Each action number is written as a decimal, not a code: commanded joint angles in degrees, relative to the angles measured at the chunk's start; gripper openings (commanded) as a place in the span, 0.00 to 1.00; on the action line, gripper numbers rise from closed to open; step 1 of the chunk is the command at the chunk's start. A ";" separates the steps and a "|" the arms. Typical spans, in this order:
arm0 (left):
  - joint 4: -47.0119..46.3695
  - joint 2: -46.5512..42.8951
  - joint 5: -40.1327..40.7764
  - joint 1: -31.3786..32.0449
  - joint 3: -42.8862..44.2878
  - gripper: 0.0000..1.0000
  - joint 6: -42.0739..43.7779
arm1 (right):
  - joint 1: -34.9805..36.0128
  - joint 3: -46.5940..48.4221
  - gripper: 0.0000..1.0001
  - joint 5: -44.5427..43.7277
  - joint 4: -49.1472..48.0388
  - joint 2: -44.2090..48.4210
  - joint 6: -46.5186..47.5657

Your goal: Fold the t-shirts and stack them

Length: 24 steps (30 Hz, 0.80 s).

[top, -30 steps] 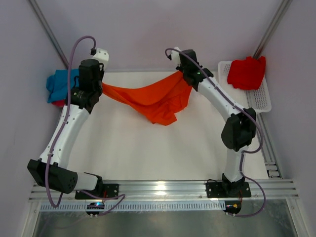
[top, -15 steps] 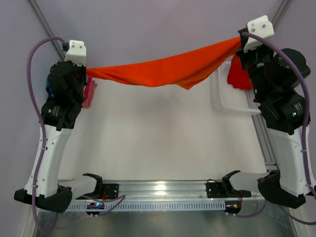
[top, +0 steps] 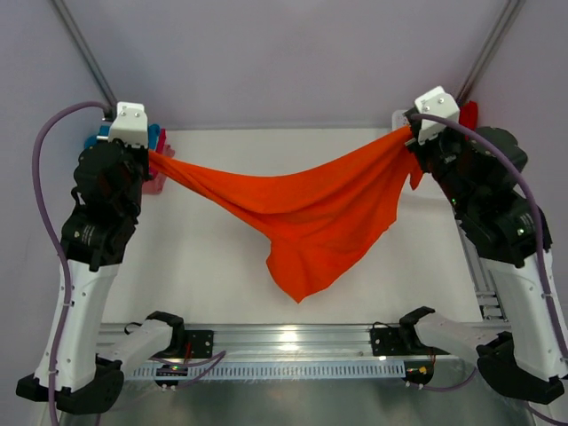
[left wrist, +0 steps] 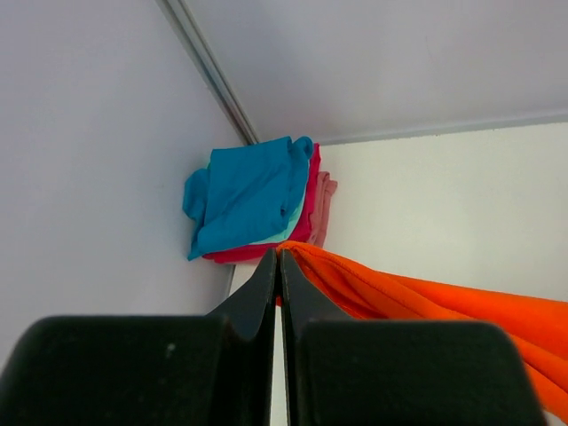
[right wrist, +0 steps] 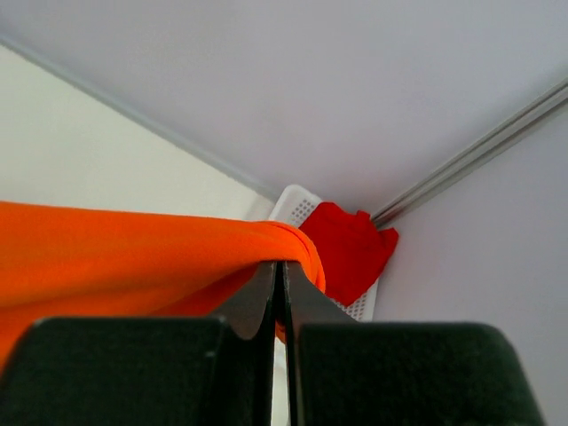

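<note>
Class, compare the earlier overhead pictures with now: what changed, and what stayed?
The left pincer and right pincer swung outward, staying shut on the orange t-shirt and stretching it wide; it now sags lower at mid-span. The folded stack and the red shirt in the basket stayed put.

1. The white table (top: 222, 284) has a plain, flat surface.
2. At the far left corner, against the wall, lies a stack of folded t-shirts (left wrist: 253, 200), blue on top with red and pink beneath.
3. At the far right corner stands a white mesh basket (right wrist: 297, 206) containing a red t-shirt (right wrist: 351, 248).
</note>
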<state>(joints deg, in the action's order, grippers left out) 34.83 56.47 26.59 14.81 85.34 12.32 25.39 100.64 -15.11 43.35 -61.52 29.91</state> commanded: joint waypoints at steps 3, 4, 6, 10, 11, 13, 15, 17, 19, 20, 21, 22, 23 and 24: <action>0.68 1.36 -3.99 -0.39 -0.79 0.00 -0.27 | -0.16 -14.22 0.03 1.04 -10.80 -7.72 2.43; 0.85 1.71 -4.35 -0.39 -1.05 0.00 -0.28 | -0.08 -16.16 0.03 1.66 -12.23 -9.31 2.95; 0.33 2.24 -4.62 -0.39 -2.80 0.00 -0.45 | -0.07 -21.78 0.03 2.11 -17.21 -12.73 4.80; -2.30 3.12 -4.27 -0.39 -8.25 0.00 -1.76 | -0.16 -25.14 0.03 0.96 -23.74 -26.15 4.98; -3.01 3.47 -4.35 -0.31 -11.04 0.00 -1.86 | -0.16 -24.53 0.03 0.53 -24.62 -28.37 4.89; -5.64 4.61 -3.74 -0.39 -13.52 0.00 -2.55 | -0.16 -22.95 0.03 0.87 -26.30 -32.77 5.51; -7.14 5.23 -3.65 -0.39 -16.69 0.00 -1.86 | -0.25 -19.88 0.03 0.35 -27.62 -38.48 5.86; -9.16 6.90 -2.07 -0.39 -17.84 0.00 0.16 | -0.43 -16.38 0.03 -0.61 -28.58 -43.39 6.12; -10.74 9.17 -1.11 -0.39 -17.75 0.00 1.56 | -0.43 -14.08 0.03 -2.99 -30.51 -46.14 6.73; -11.27 9.80 -0.84 -0.39 -17.23 0.00 2.53 | -0.51 -12.07 0.03 -3.86 -31.39 -48.59 7.00; -11.71 10.41 -1.01 -0.31 -16.88 0.00 2.54 | -0.51 -11.00 0.03 -5.87 -33.40 -49.65 7.35; -12.06 10.94 -1.71 -0.39 -15.83 0.00 2.45 | -0.51 -9.43 0.03 -6.85 -34.73 -50.80 8.57; -11.72 12.16 -2.76 -0.39 -15.12 0.00 1.75 | -0.51 -8.89 0.03 -8.16 -38.31 -51.94 9.28; -11.45 12.70 -3.29 -0.39 -14.33 0.00 0.96 | -0.51 -8.27 0.03 -11.05 -40.00 -54.13 9.81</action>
<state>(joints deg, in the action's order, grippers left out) 28.51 68.51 23.94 14.81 67.42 13.47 25.10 88.09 -19.14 14.31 -113.54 37.34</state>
